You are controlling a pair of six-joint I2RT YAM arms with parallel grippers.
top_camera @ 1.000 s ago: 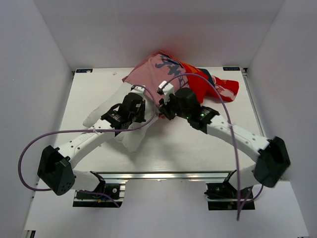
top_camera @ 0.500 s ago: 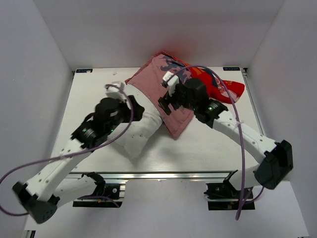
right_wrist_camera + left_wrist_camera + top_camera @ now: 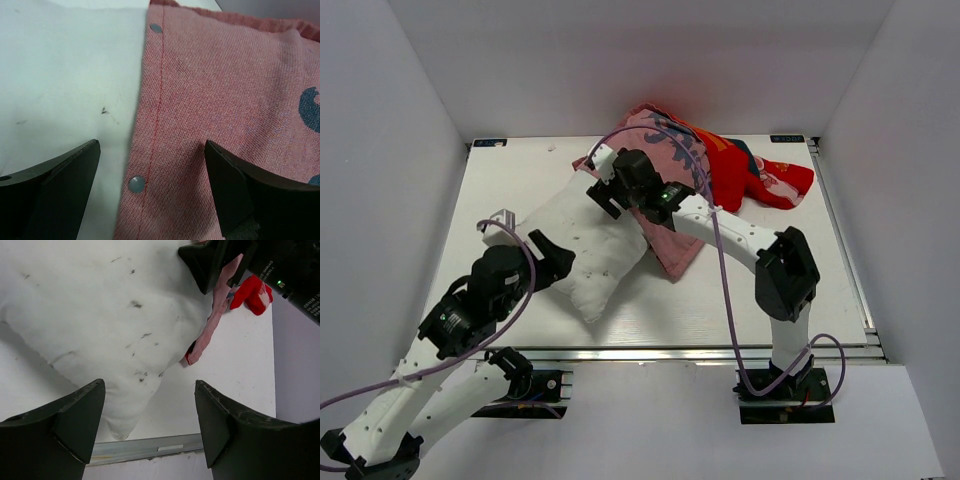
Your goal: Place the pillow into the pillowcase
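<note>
White walls enclose a white bench [image 3: 740, 290]. Left of centre on it lies the plump white pillow [image 3: 585, 245], soft, dimpled and dark-flecked, almost wholly outside the pillowcase [image 3: 740, 175]. That case lies crumpled at the far middle: bright red printed cloth, with its woven dull pink inner side turned up against the pillow's far end. Insertion looks barely begun; the mouth needs opening and the pillow pushing in. Both pincers gape wide, holding nothing. The left pincer [image 3: 149, 390] hangs over the pillow's near corner, and the right pincer [image 3: 151, 145] over the case's hem with 2 metal snaps [image 3: 136, 184].
</note>
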